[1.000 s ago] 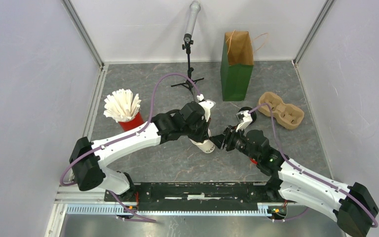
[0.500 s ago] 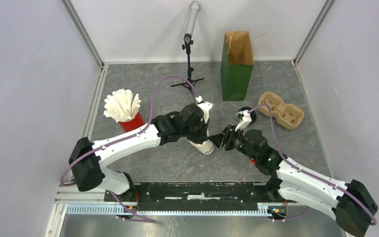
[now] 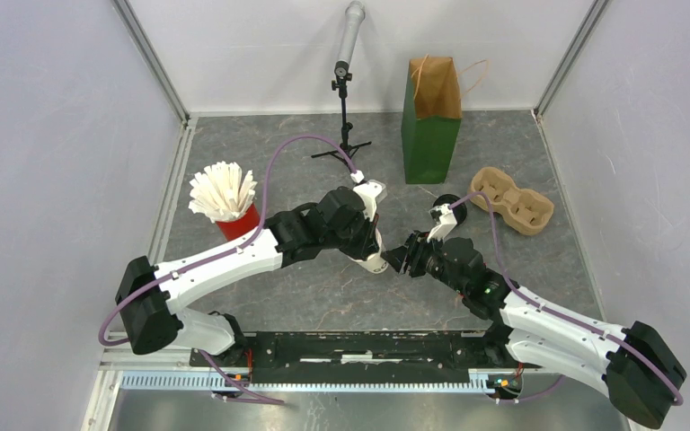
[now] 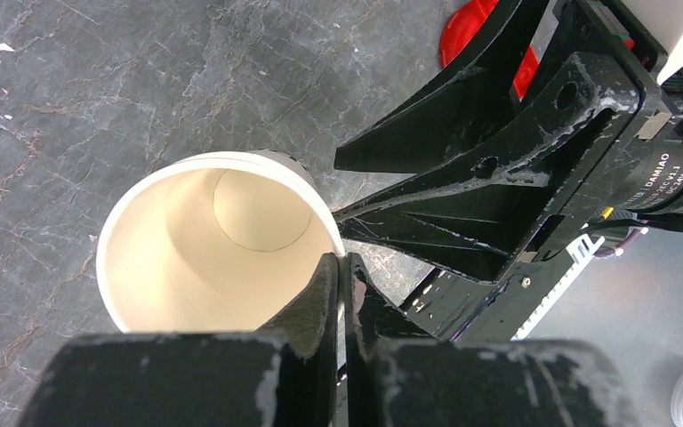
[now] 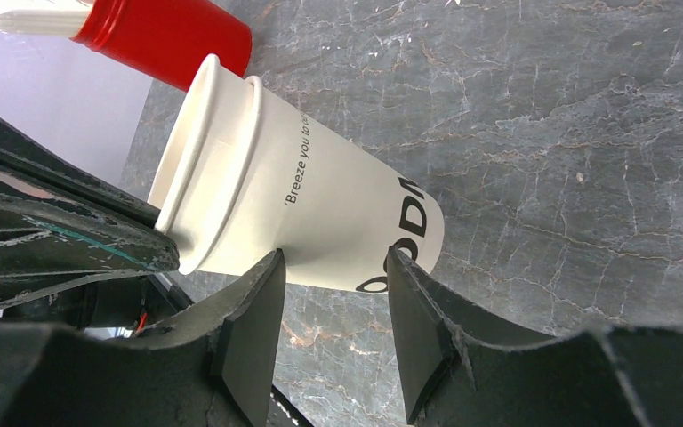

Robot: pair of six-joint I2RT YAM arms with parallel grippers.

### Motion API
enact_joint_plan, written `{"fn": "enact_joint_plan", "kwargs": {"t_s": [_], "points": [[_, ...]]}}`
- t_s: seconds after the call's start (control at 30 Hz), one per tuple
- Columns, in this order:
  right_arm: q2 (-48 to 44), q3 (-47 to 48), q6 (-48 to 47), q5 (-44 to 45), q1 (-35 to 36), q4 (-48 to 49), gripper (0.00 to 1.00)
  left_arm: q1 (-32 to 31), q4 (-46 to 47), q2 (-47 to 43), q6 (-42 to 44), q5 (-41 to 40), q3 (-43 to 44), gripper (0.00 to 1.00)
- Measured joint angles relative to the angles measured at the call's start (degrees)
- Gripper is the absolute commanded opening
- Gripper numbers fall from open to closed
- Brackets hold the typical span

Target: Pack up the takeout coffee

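The takeout coffee cup (image 4: pixel 196 240) is two nested cream paper cups with black print, lidless and empty, tilted a little above the table. My left gripper (image 4: pixel 340 262) is shut on its rim, one finger inside and one outside. In the top view the cup (image 3: pixel 374 263) hangs between the two arms. My right gripper (image 5: pixel 333 267) is open, its fingertips right at the cup's (image 5: pixel 320 196) printed side wall without clamping it. A round black lid (image 3: pixel 446 200) lies on the table near the bag.
A tall green paper bag (image 3: pixel 431 135) stands open at the back. The brown cardboard cup carrier (image 3: pixel 512 202) lies at the right. A red cup of white sticks (image 3: pixel 234 215) stands at the left. A microphone stand (image 3: pixel 345 99) stands at the back centre.
The left arm has held the cup in nearly the same place. The right gripper has stayed at the cup's side.
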Motion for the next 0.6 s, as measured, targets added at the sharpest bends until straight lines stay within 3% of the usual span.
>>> {"fn": "enact_joint_plan", "kwargs": {"t_s": [0.6], "points": [[-5.3,0.3,0.1,1.1,0.0,-2.2,0.51,0.0,0.5,0.0,0.0,0.5,-0.1,0.02]]}}
